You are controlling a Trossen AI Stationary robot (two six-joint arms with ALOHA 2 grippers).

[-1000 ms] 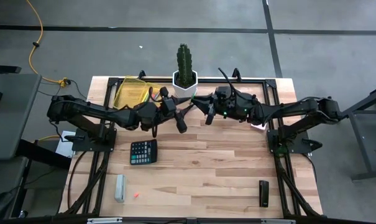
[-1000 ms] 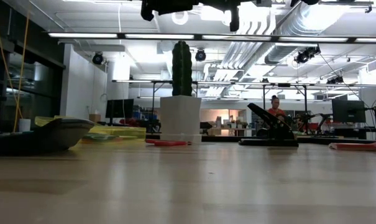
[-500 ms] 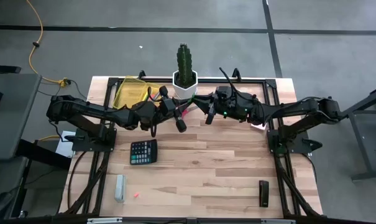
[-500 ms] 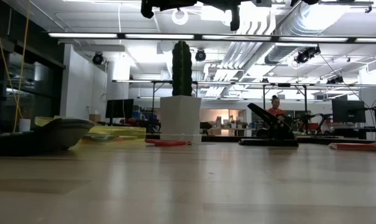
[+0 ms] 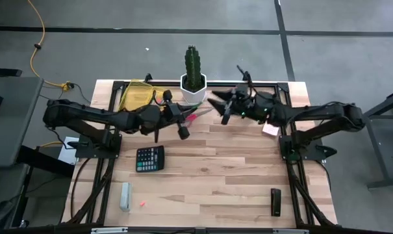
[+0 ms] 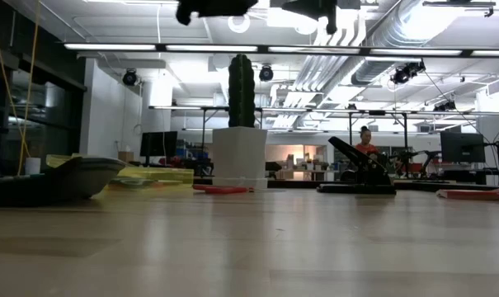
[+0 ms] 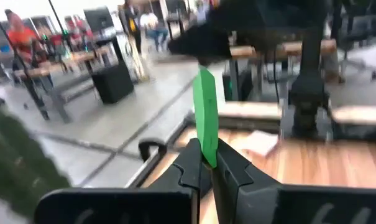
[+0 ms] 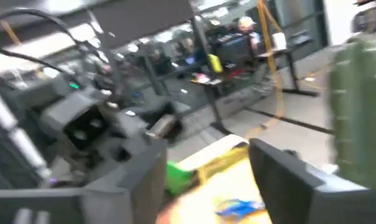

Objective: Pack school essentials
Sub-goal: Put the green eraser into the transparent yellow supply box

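A pair of scissors with red handles hangs in the air in front of the cactus pot (image 5: 193, 91), and my left gripper (image 5: 183, 123) is shut on it. My right gripper (image 5: 220, 108) stands open just to the scissors' right. The scissors' free end (image 8: 178, 176) points between its spread fingers, and I see no touch. Behind the left arm, a yellow tray (image 5: 135, 97) sits at the table's far left and holds blue-handled scissors (image 8: 238, 206). In the low view both grippers (image 6: 208, 8) (image 6: 317, 8) hang high above the table. My left gripper pinches the red-handled scissors near one end (image 7: 207, 157) between its two fingertips. The fingers come from the table's left, and the scissors stick out past them toward the right gripper. They are lifted well clear of the table.
A black calculator (image 5: 149, 158) lies left of centre. A pale grey bar (image 5: 125, 196) and a small red piece (image 5: 143, 203) lie at the near left, and a black block (image 5: 275, 201) at the near right. A pale pink card (image 5: 269, 130) lies under the right arm.
My left gripper has shut on the red-handled scissors. My right gripper has opened, let the scissors go and drawn back toward the table's far right. The scissors stay in the air in the left gripper, which has shifted slightly left.
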